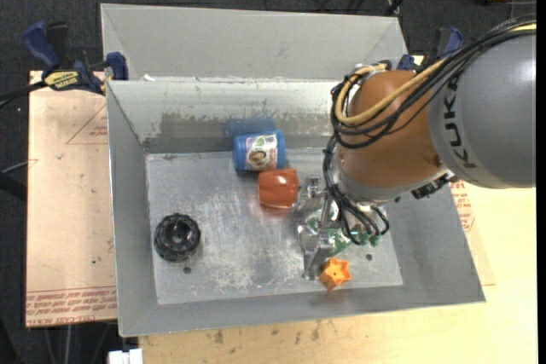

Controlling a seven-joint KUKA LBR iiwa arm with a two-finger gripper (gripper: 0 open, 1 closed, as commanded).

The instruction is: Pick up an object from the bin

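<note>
Orange knobbly piece (334, 272) lies on the grey bin (128, 209) floor just beside my tool (314, 256); how far open it is, I cannot tell.

open floor: middle and front-left of the bin (230, 264) are bare, plenty of room
left: black ribbed wheel (177, 236), on its own
back wall: blue can (257, 151), orange-red block (278, 188) just in front
front right: small orange piece (334, 272) right beside the end effector (314, 256), tight there

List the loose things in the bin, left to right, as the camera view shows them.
black round wheel-like part → blue can lying on its side by the back wall → red-orange block → small orange piece near the front right.
</note>
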